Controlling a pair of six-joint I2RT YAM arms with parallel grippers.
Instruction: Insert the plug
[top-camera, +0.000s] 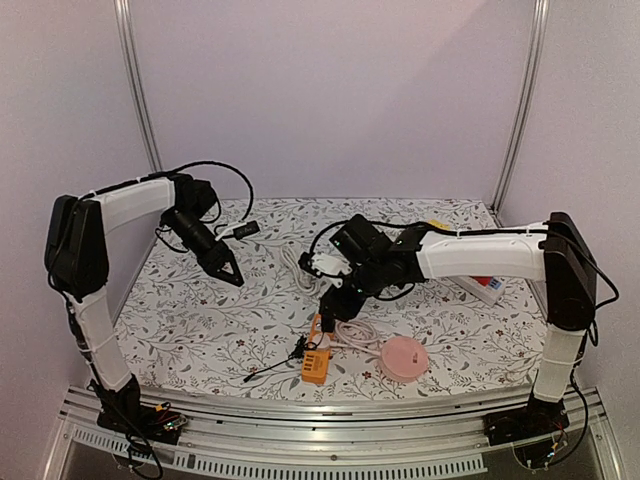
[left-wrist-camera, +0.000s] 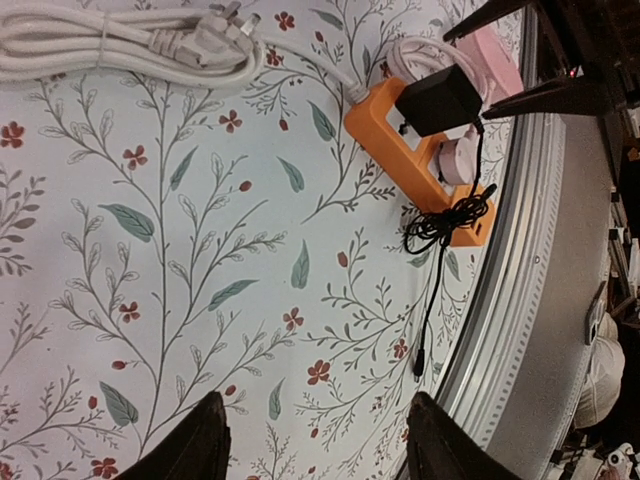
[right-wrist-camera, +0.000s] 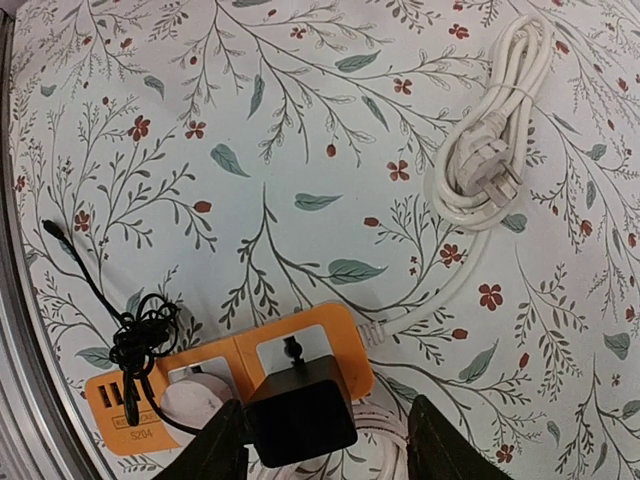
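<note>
The plug (right-wrist-camera: 300, 412) is a boxy black adapter, matt and square-edged. It sits on top of the orange power strip (right-wrist-camera: 320, 340) near the front of the desk (top-camera: 200, 320), over the socket at the end where the strip's white lead comes out. A thin black cable (right-wrist-camera: 140, 345) runs from it, bunched into a knot over the strip's other end, with its tip lying on the floral cloth. The right arm's fingers (right-wrist-camera: 215, 450) are spread to either side of the plug, with a gap showing on one side. The left arm's fingers (left-wrist-camera: 200, 450) hang apart over bare cloth, well away, holding nothing. The plug's prongs are hidden under its body, so I cannot tell whether it is fully seated. A pale round plug (right-wrist-camera: 190, 400) in the next socket is partly cut off by the fingers.
</note>
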